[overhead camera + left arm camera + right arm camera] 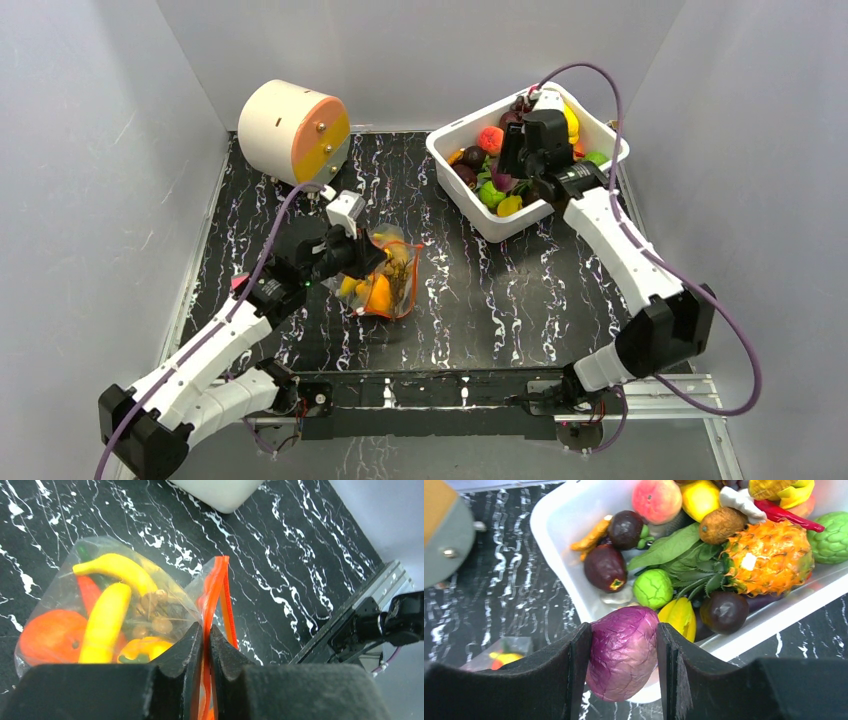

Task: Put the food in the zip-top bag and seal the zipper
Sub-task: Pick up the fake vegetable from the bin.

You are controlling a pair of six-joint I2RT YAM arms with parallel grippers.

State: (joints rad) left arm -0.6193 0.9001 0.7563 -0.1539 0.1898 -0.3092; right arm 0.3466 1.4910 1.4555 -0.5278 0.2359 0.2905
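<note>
white tub (559, 515): far right of table (460, 300); loaded with pineapple (769, 555), peach (656, 499), green piece (652, 587), dark purple pieces (605, 567), green leaves and further mixed food
zip-top bag (385, 275): left of table centre, well apart from white tub; contains two yellow bananas (107, 620), orange piece (50, 635), red piece (89, 591) and a brown cluster
zipper (216, 587): long axis running straight out from between the left fingers, away from the wrist camera; two orange-red strips slightly parted beyond the pinch
bag relative to left claw: filled body off to one side of the fingertips, zipper rim directly between them
left gripper (206, 640): narrow, pinched on zipper, pads touching the strip on both sides
right gripper (623, 640): partly closed, clamped on purple piece (623, 652), over the rim of white tub
purple piece: rounded and wrinkled, long axis along the fingers, touching both pads
</note>
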